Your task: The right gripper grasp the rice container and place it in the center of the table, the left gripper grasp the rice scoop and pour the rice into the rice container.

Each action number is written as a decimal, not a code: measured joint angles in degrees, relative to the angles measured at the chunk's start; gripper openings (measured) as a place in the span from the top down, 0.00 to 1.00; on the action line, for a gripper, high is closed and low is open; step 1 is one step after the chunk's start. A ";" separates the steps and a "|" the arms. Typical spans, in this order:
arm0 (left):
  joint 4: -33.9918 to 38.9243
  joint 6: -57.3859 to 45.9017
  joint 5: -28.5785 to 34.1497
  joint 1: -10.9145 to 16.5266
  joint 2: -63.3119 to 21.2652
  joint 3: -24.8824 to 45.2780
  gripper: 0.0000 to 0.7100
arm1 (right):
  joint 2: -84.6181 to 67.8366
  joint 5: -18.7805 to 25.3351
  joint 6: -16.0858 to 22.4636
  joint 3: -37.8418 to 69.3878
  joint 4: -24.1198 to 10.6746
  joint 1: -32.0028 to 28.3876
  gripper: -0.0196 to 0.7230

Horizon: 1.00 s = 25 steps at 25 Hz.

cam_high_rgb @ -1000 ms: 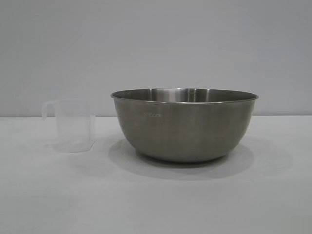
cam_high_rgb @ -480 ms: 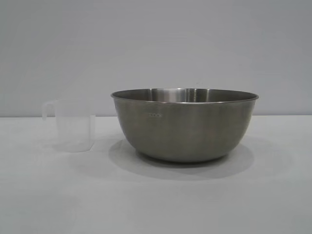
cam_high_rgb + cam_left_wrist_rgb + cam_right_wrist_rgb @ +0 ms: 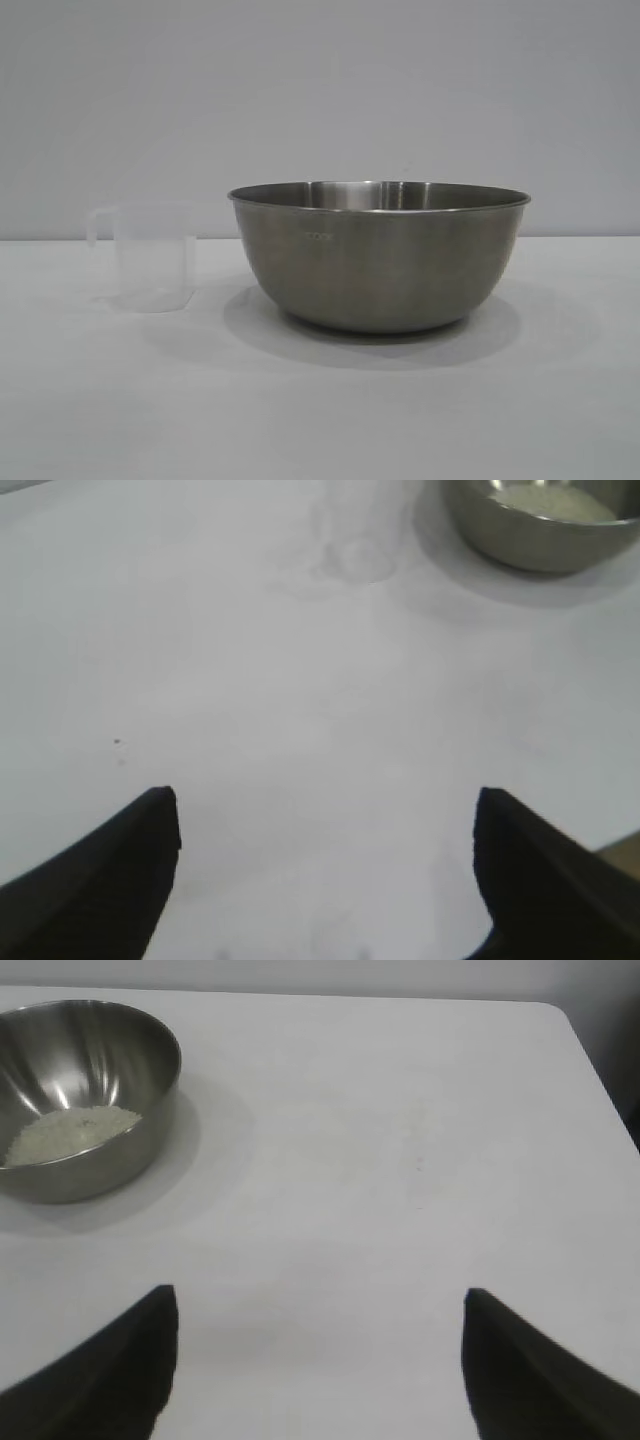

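The steel rice container stands upright on the white table, near its middle. It also shows in the left wrist view and the right wrist view. Cream rice lies in its bottom, also seen in the left wrist view. The clear rice scoop stands upright just left of the bowl, handle pointing left; it looks empty and shows faintly in the left wrist view. My left gripper is open and empty, well back from the scoop. My right gripper is open and empty, away from the bowl.
The table's far edge and rounded corner show in the right wrist view. A table edge shows beside my left gripper's finger. A plain grey wall stands behind the table.
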 joint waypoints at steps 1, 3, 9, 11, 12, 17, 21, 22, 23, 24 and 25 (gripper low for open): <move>0.00 0.00 0.00 1.97 -0.50 0.00 0.25 | 0.00 0.00 0.00 0.00 0.00 0.00 0.27; -0.01 0.00 0.00 6.06 -1.06 0.00 0.25 | 0.00 0.00 0.00 0.00 0.00 0.00 0.27; 0.00 0.00 0.00 11.98 -1.19 0.00 0.25 | 0.00 0.00 0.00 0.00 0.00 0.00 0.27; -0.01 0.00 0.00 12.01 -1.19 0.00 0.25 | 0.00 0.00 0.00 0.00 0.00 0.00 0.27; 0.00 0.00 0.00 12.01 -1.19 0.00 0.25 | 0.00 0.00 0.00 0.00 0.00 0.00 0.27; 0.00 0.00 0.00 12.10 -1.19 0.00 0.25 | 0.00 0.00 0.00 0.00 0.00 1.57 0.27; 0.00 0.00 0.00 12.10 -1.19 0.00 0.25 | 0.00 0.00 0.00 0.00 0.00 4.22 0.27; 0.00 0.00 0.00 12.10 -1.19 0.00 0.25 | 0.00 0.00 0.00 0.00 0.00 4.67 0.27; 0.00 0.00 0.00 12.10 -1.19 0.00 0.25 | 0.00 0.00 0.00 0.00 0.00 5.05 0.27; -0.01 0.00 0.00 12.10 -1.19 0.00 0.25 | 0.00 0.00 0.00 0.00 0.00 5.31 0.27; 0.00 0.00 0.00 12.10 -1.19 0.00 0.25 | 0.00 0.00 0.00 0.00 0.00 5.45 0.27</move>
